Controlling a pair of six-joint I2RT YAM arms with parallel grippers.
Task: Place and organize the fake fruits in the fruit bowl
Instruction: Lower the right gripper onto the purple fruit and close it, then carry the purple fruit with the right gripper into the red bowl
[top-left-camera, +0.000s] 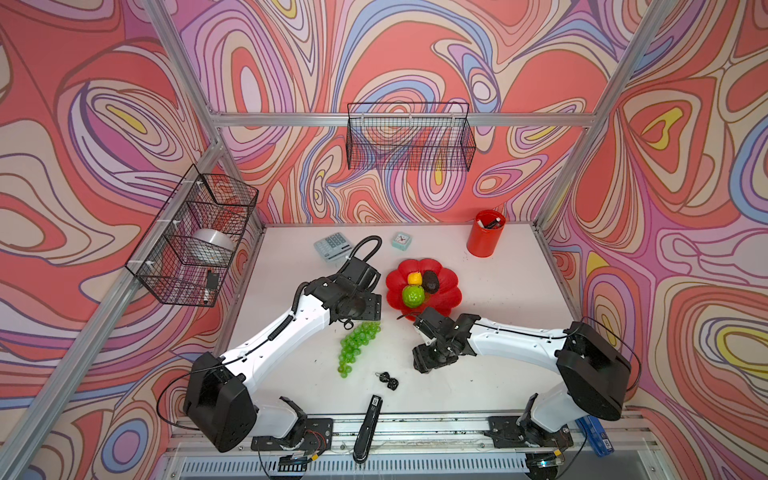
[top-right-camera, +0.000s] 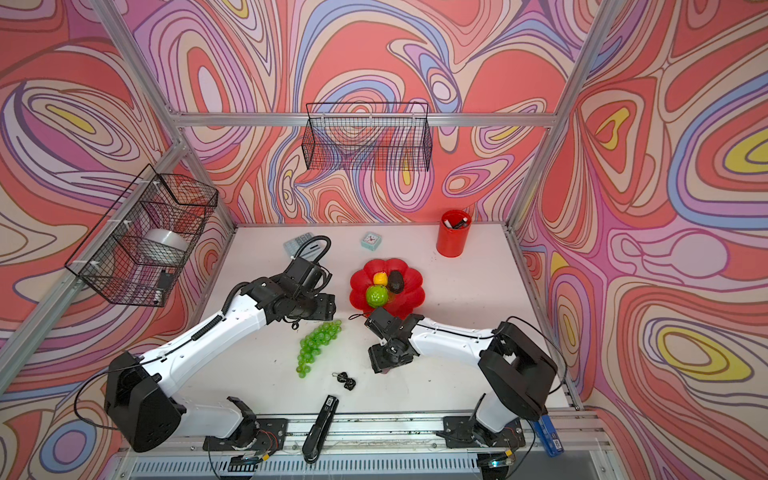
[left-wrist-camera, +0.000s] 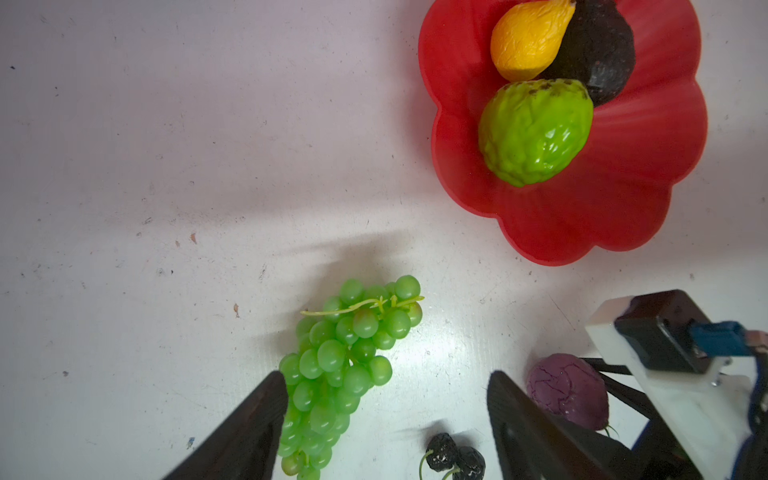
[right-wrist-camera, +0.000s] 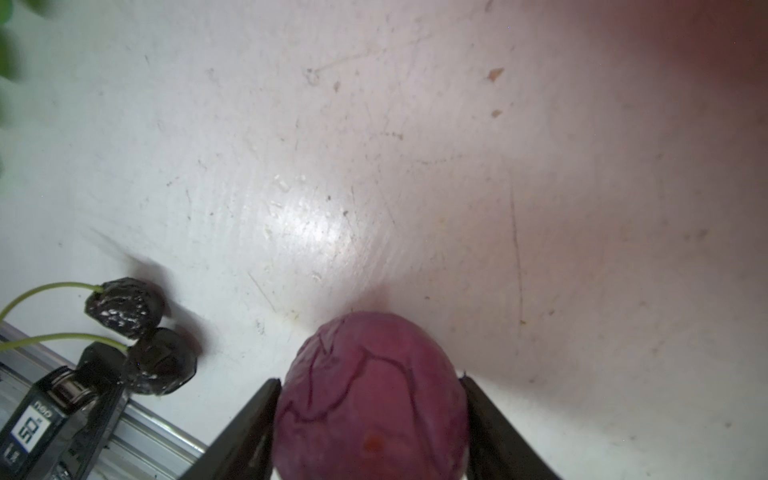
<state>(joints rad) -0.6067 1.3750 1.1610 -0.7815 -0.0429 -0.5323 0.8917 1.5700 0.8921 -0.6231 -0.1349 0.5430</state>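
Observation:
The red scalloped fruit bowl (top-left-camera: 446, 297) (top-right-camera: 409, 295) (left-wrist-camera: 623, 174) holds a yellow fruit (top-left-camera: 414, 277) (left-wrist-camera: 528, 41), a blackish avocado (top-left-camera: 432, 281) (left-wrist-camera: 602, 54) and a bumpy green fruit (top-left-camera: 413, 296) (left-wrist-camera: 536, 133). The green grape bunch (top-left-camera: 356, 345) (top-right-camera: 316, 348) (left-wrist-camera: 340, 365) lies on the table in front of the bowl. My left gripper (top-left-camera: 368, 308) (left-wrist-camera: 387, 376) hovers open above it, and one finger stands beside the grapes. My right gripper (top-left-camera: 428, 361) (right-wrist-camera: 370, 381) is closing on the purple ball (right-wrist-camera: 372, 399) (left-wrist-camera: 567, 388), low over the table.
Two small black pieces with green stems (top-left-camera: 388, 380) (left-wrist-camera: 455, 457) (right-wrist-camera: 137, 332) lie near both grippers. A black stapler (top-left-camera: 368, 428) sits at the front edge. A calculator (top-left-camera: 332, 245), a small clock (top-left-camera: 401, 241) and a red cup (top-left-camera: 485, 235) stand at the back. Wire baskets hang on the walls.

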